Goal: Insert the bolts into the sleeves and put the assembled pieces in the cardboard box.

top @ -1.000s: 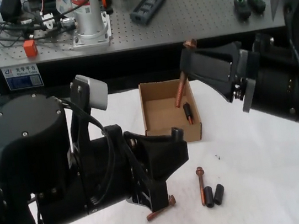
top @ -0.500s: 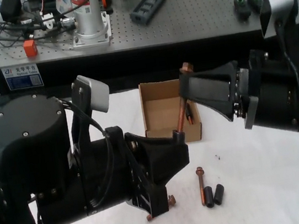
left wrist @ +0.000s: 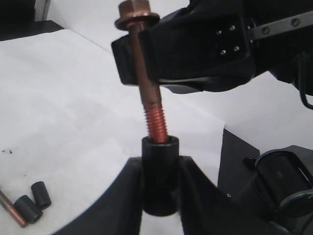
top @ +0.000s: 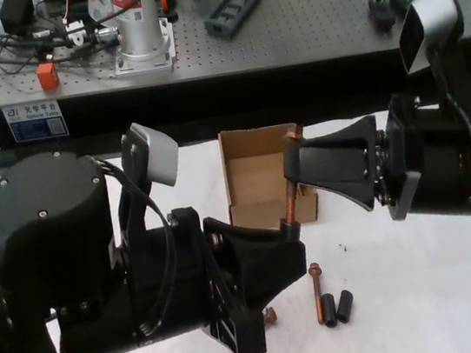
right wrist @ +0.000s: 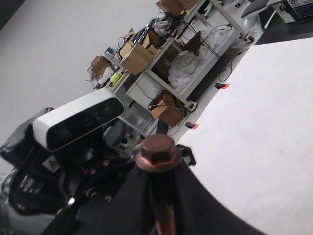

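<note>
My right gripper (top: 292, 167) is shut on a copper bolt (top: 291, 188) and holds it upright, head up. The bolt's threaded tip (left wrist: 156, 128) sits in the mouth of a black sleeve (left wrist: 160, 178). My left gripper (left wrist: 160, 171) is shut on that sleeve from both sides, just in front of the cardboard box (top: 251, 174). In the left wrist view the right gripper (left wrist: 143, 54) clamps the bolt (left wrist: 145, 73) below its hex head. The right wrist view looks down on the bolt head (right wrist: 157, 152), with dark fingers (right wrist: 132, 196) on either side.
On the white cloth near the front lie a loose bolt (top: 317, 284), two black sleeves (top: 336, 306) and two more bolts (top: 269, 315). The left arm's bulky body (top: 55, 263) takes up the front left. A perforated bench (top: 300, 9) with equipment stands behind the box.
The right gripper has carried the bolt from over the box down and towards the left gripper, turning it upright. Its tip now meets the sleeve. The left gripper sank slightly.
</note>
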Robot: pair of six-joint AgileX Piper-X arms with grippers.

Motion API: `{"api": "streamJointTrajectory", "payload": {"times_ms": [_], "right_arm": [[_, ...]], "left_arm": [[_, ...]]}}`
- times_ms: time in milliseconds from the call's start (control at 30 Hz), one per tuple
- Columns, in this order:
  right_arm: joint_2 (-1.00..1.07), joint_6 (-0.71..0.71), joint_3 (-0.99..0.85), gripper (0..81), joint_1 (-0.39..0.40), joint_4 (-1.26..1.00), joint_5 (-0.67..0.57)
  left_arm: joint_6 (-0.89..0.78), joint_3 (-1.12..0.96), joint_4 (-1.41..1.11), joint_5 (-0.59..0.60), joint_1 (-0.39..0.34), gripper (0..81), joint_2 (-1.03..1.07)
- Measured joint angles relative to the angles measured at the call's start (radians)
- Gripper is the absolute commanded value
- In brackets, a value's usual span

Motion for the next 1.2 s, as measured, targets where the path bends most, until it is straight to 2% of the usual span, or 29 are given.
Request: {"api": "streamJointTrajectory", "payload": {"times_ms": [33, 67, 133, 267, 300, 333, 400, 500, 533, 600, 767, 833, 967, 1200], "right_arm": [[0.0, -0.002, 0.0, 39.7, 0.0, 0.0, -0.004], [0.0, -0.002, 0.0, 41.4, 0.002, 0.001, -0.017], [0.0, -0.002, 0.0, 38.3, -0.001, 0.001, -0.05], [-0.002, 0.005, -0.001, 32.8, -0.08, 0.023, -0.16], [-0.005, 0.007, -0.001, 32.2, -0.109, 0.04, -0.187], [-0.015, 0.011, -0.001, 30.6, -0.177, 0.085, -0.23], [-0.029, 0.034, -0.001, 23.7, -0.252, 0.14, -0.265], [-0.036, 0.069, -0.001, 1.0, -0.316, 0.185, -0.285], [-0.038, 0.083, -0.001, 3.5, -0.343, 0.204, -0.286], [-0.037, 0.093, -0.001, 3.5, -0.361, 0.219, -0.285], [-0.017, 0.129, -0.001, 3.5, -0.438, 0.308, -0.275], [-0.004, 0.135, -0.001, 3.5, -0.45, 0.325, -0.275], [0.04, 0.149, -0.001, 3.5, -0.479, 0.358, -0.279], [0.113, 0.135, -0.001, 3.5, -0.53, 0.377, -0.279]], "left_arm": [[0.003, 0.0, 0.0, -0.004, 0.0, 0.7, 0.0], [0.003, 0.0, -0.004, -0.004, 0.0, 0.7, 0.0], [0.003, 0.0, -0.018, -0.016, 0.0, 0.7, 0.0], [0.003, 0.0, -0.045, -0.058, 0.0, 0.7, 0.0], [0.003, 0.0, -0.058, -0.075, 0.0, 0.7, 0.0], [0.003, 0.0, -0.073, -0.095, 0.002, 0.7, 0.0], [0.003, 0.0, -0.102, -0.134, 0.013, 0.7, 0.0], [-0.011, 0.0, -0.145, -0.194, 0.036, 0.7, 0.0], [-0.015, 0.0, -0.154, -0.215, 0.049, 0.7, 0.0], [-0.024, -0.003, -0.171, -0.282, 0.092, 0.7, 0.024], [-0.013, -0.081, -0.182, -0.297, 0.148, 0.7, 0.15], [0.003, -0.173, -0.182, -0.3, 0.172, 0.7, 0.281], [-0.015, -0.385, -0.119, -0.304, 0.175, 0.7, 0.523], [-0.072, -0.845, 0.282, -0.309, 0.175, 0.7, 0.881]]}}
